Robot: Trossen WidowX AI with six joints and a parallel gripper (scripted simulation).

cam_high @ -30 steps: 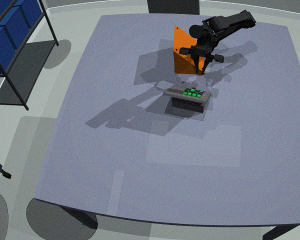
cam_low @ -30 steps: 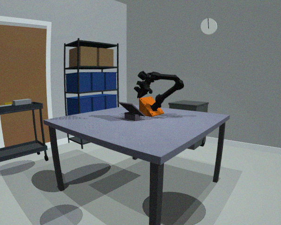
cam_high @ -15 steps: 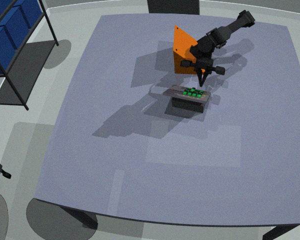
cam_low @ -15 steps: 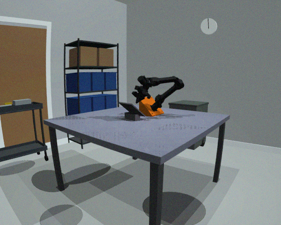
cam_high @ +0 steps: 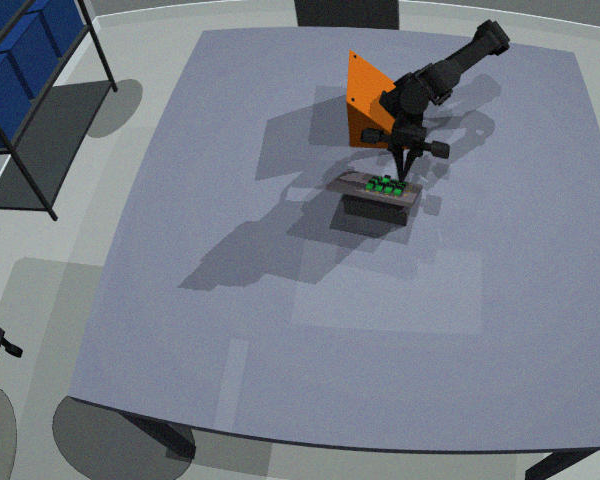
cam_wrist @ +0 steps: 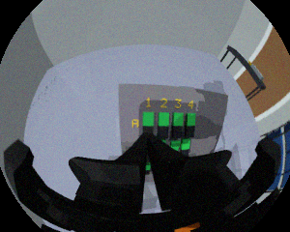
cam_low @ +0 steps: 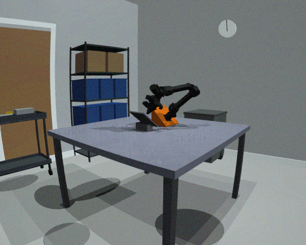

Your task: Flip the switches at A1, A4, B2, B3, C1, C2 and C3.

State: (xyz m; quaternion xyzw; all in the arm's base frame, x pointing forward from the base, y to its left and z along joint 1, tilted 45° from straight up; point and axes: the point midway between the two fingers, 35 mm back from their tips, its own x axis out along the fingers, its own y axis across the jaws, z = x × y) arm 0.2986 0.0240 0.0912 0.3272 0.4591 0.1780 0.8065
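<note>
The tilted grey switch panel (cam_high: 347,180) (cam_low: 141,117) (cam_wrist: 130,99) bears green-and-black rocker switches. In the wrist view, A1 (cam_wrist: 148,119), A2 (cam_wrist: 163,119), A3 (cam_wrist: 178,119) and A4 (cam_wrist: 190,119) show green on the far half and black on the near half. B3 (cam_wrist: 175,145) and B4 (cam_wrist: 186,144) show partly; the fingers hide B1 and most of row C. Which ends are raised is too small to tell. My gripper (cam_high: 402,179) (cam_low: 148,113) (cam_wrist: 146,135) is shut and empty, its tips low over the column 1 side just nearer than A1; contact cannot be told.
The panel stands on a dark block (cam_high: 375,209) (cam_low: 144,126) on the table (cam_high: 341,372) (cam_low: 148,147). The orange arm mount (cam_high: 365,85) (cam_low: 158,117) is close behind the gripper. A shelf rack with blue bins (cam_high: 23,56) (cam_low: 92,88) stands beyond the table.
</note>
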